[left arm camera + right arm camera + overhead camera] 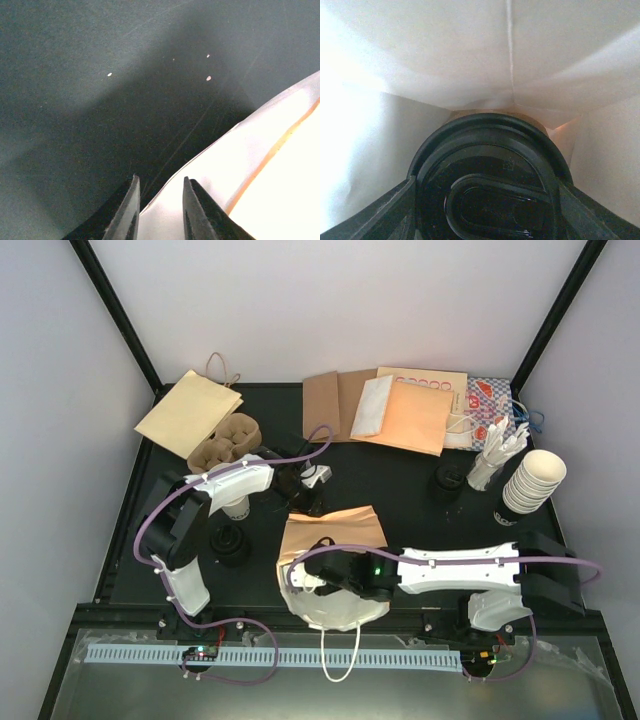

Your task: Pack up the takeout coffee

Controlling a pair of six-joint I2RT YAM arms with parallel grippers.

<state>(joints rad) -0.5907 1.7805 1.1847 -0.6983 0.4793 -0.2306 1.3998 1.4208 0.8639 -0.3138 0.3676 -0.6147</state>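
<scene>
The takeout coffee cup (490,180), of which only the round black plastic sip lid shows, is already inside the brown paper bag with a white lining (335,530). The right fingers (382,215) are clamped on either side of the lid's rim. The lid faces the wrist, so the cup's base probably leads toward the bag's bottom to keep it from tipping. At the bag's far-left rim the left fingers (125,210) stand nearly together with the white paper edge running between them. They are opening, with the rim loose between them. Only the right wrist view shows the cup and the folded seam deeper in the bag; from above, the arm and bag hide it. Only the overhead view shows the bag resting on the dark tabletop (400,480), its white handle loop (340,660) toward the near edge. A brown pulp cup carrier (225,445) sits beyond the bag to the left, and a stack of lidless cream cups (530,480) lies well to its right.
</scene>
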